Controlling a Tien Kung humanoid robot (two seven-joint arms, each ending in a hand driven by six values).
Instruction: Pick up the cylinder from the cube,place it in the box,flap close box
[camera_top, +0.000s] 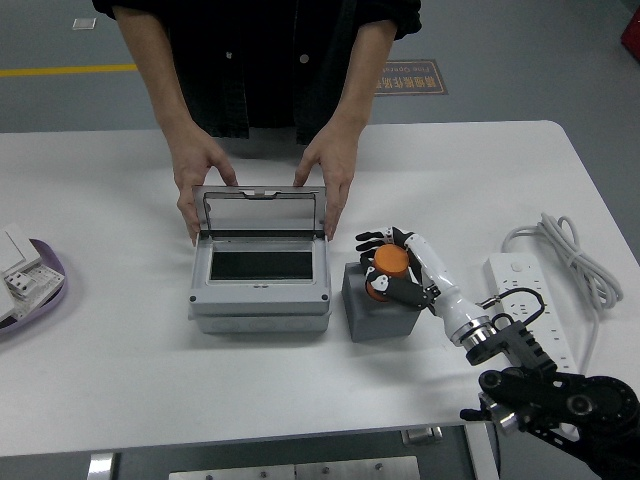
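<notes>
Orange cylinder (388, 262) upright, long axis vertical, just above grey cube (381, 309). Right hand (392, 264) pinches cylinder, thumb below, fingers curled behind. Grey box (261, 283) just left of cube, clear flap (264, 211) raised. Person's hands (203, 190) steady box from far side. White power strip (530, 307) at right. Floor sign unreadable.

The robot hand (392, 268) hides part of the orange cylinder (387, 263); the person's (265, 60) head is cropped.
</notes>
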